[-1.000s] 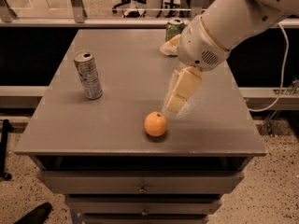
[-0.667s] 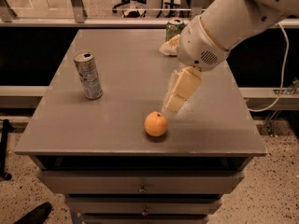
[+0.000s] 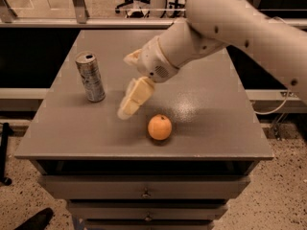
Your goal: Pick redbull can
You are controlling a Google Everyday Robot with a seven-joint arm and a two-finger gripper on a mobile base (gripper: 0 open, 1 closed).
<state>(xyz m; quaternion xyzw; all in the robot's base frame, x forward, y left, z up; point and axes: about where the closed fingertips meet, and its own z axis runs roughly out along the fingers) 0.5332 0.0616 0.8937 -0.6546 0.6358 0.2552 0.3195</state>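
Between redbull can (image 3: 90,76) and orange (image 3: 159,127), gripper (image 3: 129,104)

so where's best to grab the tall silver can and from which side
Around the middle of the tall slim silver-grey can, coming level from its right as seen: it stands upright with straight round walls, and the end effector hovers just right of it, with the round orange fruit farther right, out of the path.

tool (image 3: 126,110): over counter (image 3: 211,123), between redbull can (image 3: 90,77) and orange (image 3: 159,127)
redbull can: upright, left side
orange: near front edge
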